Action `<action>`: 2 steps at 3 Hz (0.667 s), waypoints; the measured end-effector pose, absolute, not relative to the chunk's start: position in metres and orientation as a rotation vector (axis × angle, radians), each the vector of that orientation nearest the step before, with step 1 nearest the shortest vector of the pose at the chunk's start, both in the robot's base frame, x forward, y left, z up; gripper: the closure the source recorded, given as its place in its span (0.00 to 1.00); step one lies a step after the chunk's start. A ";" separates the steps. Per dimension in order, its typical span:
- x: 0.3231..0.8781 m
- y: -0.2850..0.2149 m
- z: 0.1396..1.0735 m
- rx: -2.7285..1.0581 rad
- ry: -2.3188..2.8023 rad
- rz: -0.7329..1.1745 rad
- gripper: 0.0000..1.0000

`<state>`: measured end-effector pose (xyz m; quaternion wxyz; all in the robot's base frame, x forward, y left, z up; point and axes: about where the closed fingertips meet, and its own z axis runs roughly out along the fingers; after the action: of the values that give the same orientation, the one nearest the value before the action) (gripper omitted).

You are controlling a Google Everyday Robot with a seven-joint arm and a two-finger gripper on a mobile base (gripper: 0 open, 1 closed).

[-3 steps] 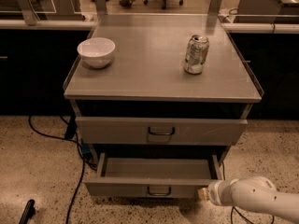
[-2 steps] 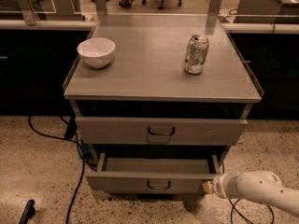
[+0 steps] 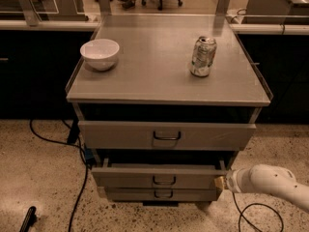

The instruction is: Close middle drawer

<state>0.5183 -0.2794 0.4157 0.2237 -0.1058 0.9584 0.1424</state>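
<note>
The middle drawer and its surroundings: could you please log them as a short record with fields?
middle drawer: nearly closed, thin strip of tray showing
gripper: at the drawer front's right end
top drawer: slightly out
cabinet top: white bowl on the left of the view, can on the right

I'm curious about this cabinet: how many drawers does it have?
3, stacked: the top drawer sticking out, the middle drawer below it, partly open, with the gripper at its right end, and the bottom drawer lowest. None looks hidden.

Matt metal middle drawer point(image 3: 140, 177) — smooth gripper point(image 3: 220, 182) beside it.
</note>
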 end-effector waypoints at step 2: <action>0.559 -0.276 0.420 -0.339 2.608 0.354 1.00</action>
<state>0.5591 -0.2760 0.4200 0.2416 -0.1240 0.9537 0.1294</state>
